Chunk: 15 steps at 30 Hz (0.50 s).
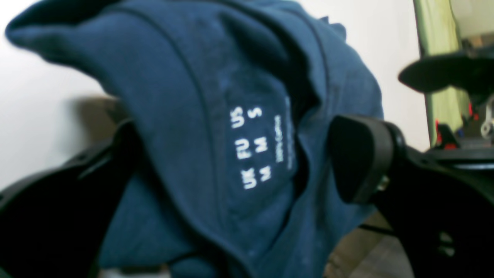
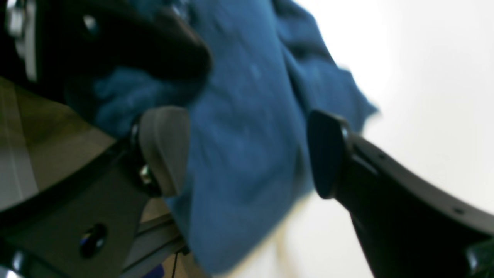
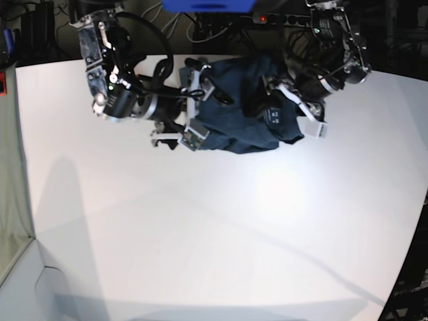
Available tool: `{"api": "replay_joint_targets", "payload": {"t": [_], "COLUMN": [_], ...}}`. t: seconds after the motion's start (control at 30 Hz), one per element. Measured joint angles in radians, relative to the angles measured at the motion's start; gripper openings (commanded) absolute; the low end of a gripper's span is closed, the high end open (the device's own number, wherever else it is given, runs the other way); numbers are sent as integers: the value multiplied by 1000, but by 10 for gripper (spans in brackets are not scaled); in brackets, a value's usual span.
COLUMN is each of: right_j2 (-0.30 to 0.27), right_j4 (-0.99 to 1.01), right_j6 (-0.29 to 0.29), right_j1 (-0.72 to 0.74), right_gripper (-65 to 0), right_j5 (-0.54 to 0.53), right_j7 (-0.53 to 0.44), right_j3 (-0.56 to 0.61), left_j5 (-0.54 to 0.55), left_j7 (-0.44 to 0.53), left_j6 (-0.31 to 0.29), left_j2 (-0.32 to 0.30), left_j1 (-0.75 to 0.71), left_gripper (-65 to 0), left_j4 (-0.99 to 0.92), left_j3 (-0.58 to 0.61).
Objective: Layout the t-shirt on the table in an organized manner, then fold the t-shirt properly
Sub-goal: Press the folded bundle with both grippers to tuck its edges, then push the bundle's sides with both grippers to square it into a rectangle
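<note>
The dark navy t-shirt [image 3: 237, 110] lies bunched in a heap at the far middle of the white table [image 3: 214, 221]. My right gripper [image 3: 194, 105] is at its left side and my left gripper [image 3: 297, 107] at its right side. In the left wrist view the cloth [image 1: 185, 116], with its white size label [image 1: 252, 146], fills the gap of the left gripper [image 1: 235, 131], whose jaws stand wide apart. In the right wrist view the right gripper [image 2: 245, 116] is also open, with blue cloth [image 2: 247, 162] between its fingers [image 2: 166, 150].
A grey-green panel [image 1: 436, 38] stands at the table's side, also seen in the base view [image 3: 10, 200]. Cables and dark equipment [image 3: 221, 27] crowd the space behind the far edge. The other arm's finger [image 2: 154, 46] shows close by in the right wrist view.
</note>
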<state>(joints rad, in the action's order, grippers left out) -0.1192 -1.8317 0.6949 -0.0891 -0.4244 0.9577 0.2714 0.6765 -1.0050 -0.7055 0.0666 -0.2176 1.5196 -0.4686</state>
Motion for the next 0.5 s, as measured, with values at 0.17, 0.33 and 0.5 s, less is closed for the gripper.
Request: {"api": "replay_joint_targets", "payload": {"t": [0.17, 0.33, 0.5], "right_j2": [0, -36, -55], "right_j4": [-1, -5, -8], "right_j6": [0, 0, 0], "right_j1": [0, 1, 2], "right_gripper": [-177, -177, -177], "right_j5": [0, -6, -8], "right_j7": [0, -3, -6], "right_j3": [-5, -16, -156], "left_j5": [42, 32, -6], "left_j7": [129, 185, 172], "left_j6": [-31, -35, -35], "left_j2": [-3, -54, -94], "left_j1": [34, 96, 176], "left_gripper": [-16, -246, -563], "left_j4": [-143, -248, -328], "left_j3": [80, 144, 233]}}
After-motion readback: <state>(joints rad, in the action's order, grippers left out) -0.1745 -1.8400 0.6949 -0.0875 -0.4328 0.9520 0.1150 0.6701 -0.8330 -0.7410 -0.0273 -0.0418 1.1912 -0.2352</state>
